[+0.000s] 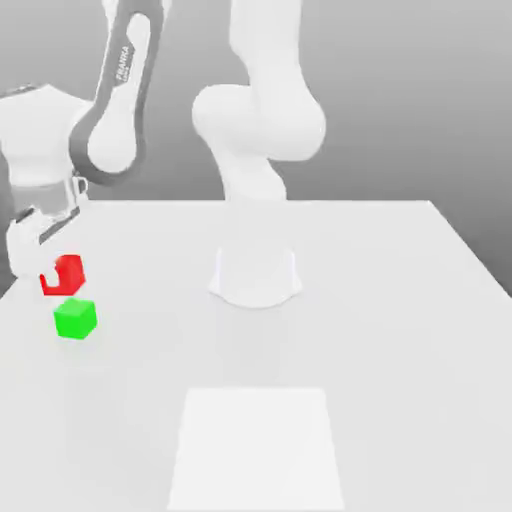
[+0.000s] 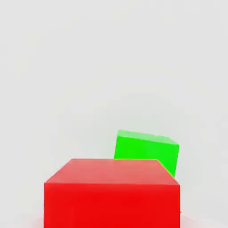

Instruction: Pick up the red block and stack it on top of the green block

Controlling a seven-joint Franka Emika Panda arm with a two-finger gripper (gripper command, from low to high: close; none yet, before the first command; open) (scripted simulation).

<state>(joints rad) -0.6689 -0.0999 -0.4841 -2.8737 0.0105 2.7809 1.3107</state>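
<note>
The red block (image 1: 64, 274) sits in the grip of the hand (image 1: 52, 272), lifted off the desk (image 1: 400, 330) at the exterior view's left edge; a white finger (image 1: 35, 238) covers part of its face. The hand is closed around it. Just below, a small gap apart, the green block (image 1: 75, 318) rests on the desk. In the hand view the red block (image 2: 111, 193) looms close, with the green block (image 2: 147, 151) partly hidden behind it.

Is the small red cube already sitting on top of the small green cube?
No. In the exterior view the small matte red cube sits at the gripper, beside the small matte green cube.
</note>
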